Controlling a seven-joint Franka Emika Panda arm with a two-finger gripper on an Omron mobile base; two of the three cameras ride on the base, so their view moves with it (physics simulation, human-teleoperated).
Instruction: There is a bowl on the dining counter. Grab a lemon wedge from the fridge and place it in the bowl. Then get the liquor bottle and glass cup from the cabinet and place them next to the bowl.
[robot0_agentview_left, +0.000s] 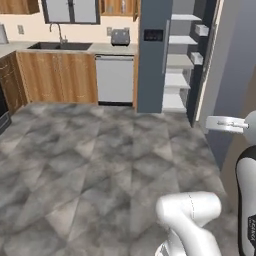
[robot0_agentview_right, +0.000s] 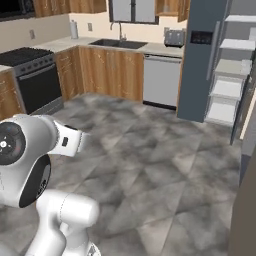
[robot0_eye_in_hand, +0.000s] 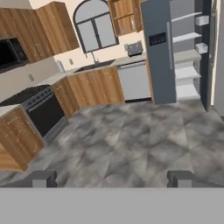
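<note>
Hand view showed the gripper (robot0_eye_in_hand: 112, 178) spread wide and empty, facing the fridge (robot0_eye_in_hand: 158, 52), which stood well apart with one door open on pale shelves (robot0_eye_in_hand: 187, 72). Judged step: fetching the lemon wedge, not discernible; next, drive closer. Right base and hand views showed the stove (robot0_agentview_right: 35, 80).

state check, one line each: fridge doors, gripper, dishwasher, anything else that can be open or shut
fridge: right door swung open, left door shut; white shelves exposed, no lemon wedge discernible.
gripper: open, holding nothing, pointing across the floor toward the kitchen.
dishwasher: door shut.
oven: door shut.
base cupboards: doors shut.
sink faucet: no water visible.
</note>
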